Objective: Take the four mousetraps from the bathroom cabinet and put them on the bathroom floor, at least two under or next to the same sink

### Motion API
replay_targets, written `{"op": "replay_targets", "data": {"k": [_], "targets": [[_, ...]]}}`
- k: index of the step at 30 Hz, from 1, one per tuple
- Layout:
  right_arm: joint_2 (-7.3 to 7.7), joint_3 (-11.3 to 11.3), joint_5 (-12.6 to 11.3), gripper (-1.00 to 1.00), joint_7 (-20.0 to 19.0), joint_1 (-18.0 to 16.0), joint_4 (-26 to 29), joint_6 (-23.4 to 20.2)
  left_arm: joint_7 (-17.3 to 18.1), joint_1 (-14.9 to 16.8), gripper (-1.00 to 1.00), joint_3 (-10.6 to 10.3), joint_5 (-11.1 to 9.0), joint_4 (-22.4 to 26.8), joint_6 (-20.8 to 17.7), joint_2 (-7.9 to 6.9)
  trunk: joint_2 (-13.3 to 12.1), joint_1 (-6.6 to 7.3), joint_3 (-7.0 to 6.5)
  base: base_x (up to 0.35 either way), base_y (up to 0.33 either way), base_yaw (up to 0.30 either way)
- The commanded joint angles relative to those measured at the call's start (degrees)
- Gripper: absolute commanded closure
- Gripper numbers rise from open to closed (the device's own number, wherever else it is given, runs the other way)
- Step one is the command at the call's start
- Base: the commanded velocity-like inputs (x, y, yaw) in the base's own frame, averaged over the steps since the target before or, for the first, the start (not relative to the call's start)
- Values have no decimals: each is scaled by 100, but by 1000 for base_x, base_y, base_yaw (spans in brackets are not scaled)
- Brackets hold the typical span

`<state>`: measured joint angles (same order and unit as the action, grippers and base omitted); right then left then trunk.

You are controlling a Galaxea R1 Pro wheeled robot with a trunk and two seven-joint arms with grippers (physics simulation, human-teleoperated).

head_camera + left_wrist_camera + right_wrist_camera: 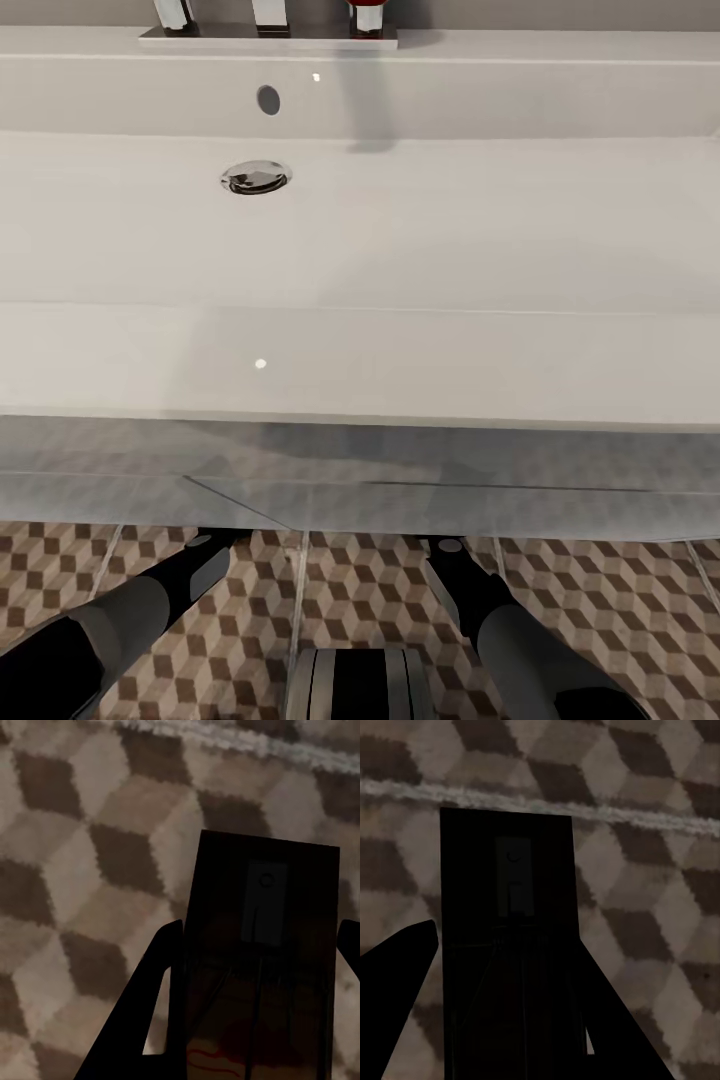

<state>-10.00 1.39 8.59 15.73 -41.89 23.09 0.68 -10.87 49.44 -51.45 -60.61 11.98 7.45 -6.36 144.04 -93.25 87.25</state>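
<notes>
Left hand (251,1020): gripping flat dark-brown rectangular mousetrap (262,967) over cube-patterned tiled bathroom floor (82,870).
Right hand (502,1020): gripping second dark mousetrap (510,945).
White rectangular sink (360,250): overhanging both arms.

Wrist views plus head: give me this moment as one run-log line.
left gripper: shut on mousetrap | right gripper: shut on mousetrap | both above floor | arms reach under sink

Top edge, head view: a flat grey base plate (268,38), long and thin, lying level; three upright fittings stand on it in a row, all cut off by the frame; the two left fittings, chrome post (175,12) and chrome post beside it (270,10), are mirror-bright; the right fitting, a red-banded piece (368,15), throws a soft shadow forward; behind them, a dark grey wall (560,12).
</notes>
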Motion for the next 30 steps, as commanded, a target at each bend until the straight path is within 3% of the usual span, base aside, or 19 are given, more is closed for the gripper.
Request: {"op": "replay_targets", "data": {"k": [1,21,22,30], "targets": [[0,13,38,100,35,-3,-7,2,-52,2,100,-50,-30,15,11,-6,1,1,3,0,0,0],[0,12,41,100,35,-3,-7,2,-56,5,100,-42,-39,15,11,-16,1,1,3,0,0,0],[0,14,41,100,35,-3,-7,2,-56,5,-100,-42,-39,15,11,-17,1,1,3,0,0,0],[0,11,38,100,35,-3,-7,2,-56,5,-100,-41,-39,15,19,-16,1,1,3,0,0,0]]}}
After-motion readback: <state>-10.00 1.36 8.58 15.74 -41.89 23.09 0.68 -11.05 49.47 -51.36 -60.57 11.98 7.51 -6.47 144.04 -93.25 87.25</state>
